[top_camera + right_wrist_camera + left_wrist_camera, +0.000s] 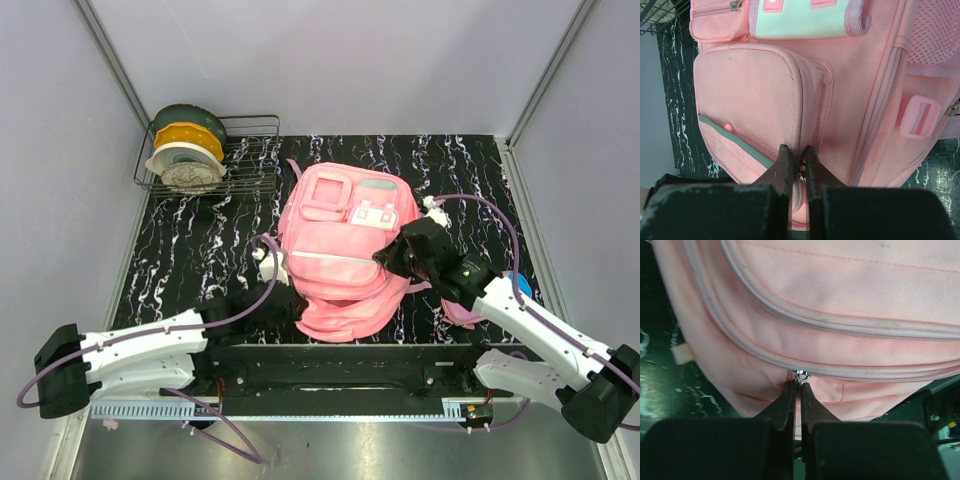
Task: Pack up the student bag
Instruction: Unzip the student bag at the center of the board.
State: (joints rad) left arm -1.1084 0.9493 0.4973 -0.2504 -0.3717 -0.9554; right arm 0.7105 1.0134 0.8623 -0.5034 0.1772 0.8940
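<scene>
The student bag [345, 245] is a large pink backpack lying flat in the middle of the black marbled table, with its mint patch [378, 185] and white clasp facing up. My left gripper [292, 302] is at the bag's near left edge. In the left wrist view it [800, 386] is shut on a silver zipper pull [802, 375] of the long zip. My right gripper [398, 256] is at the bag's right side. In the right wrist view it [799, 152] is shut on a small zipper pull [801, 173] beside the mesh front pocket [747, 100].
A wire rack [245, 150] with several plates and bowls stands at the back left. A pink-purple pencil case [455, 312] and a blue object [521, 284] lie partly under my right arm. A black rail [350, 370] runs along the near edge.
</scene>
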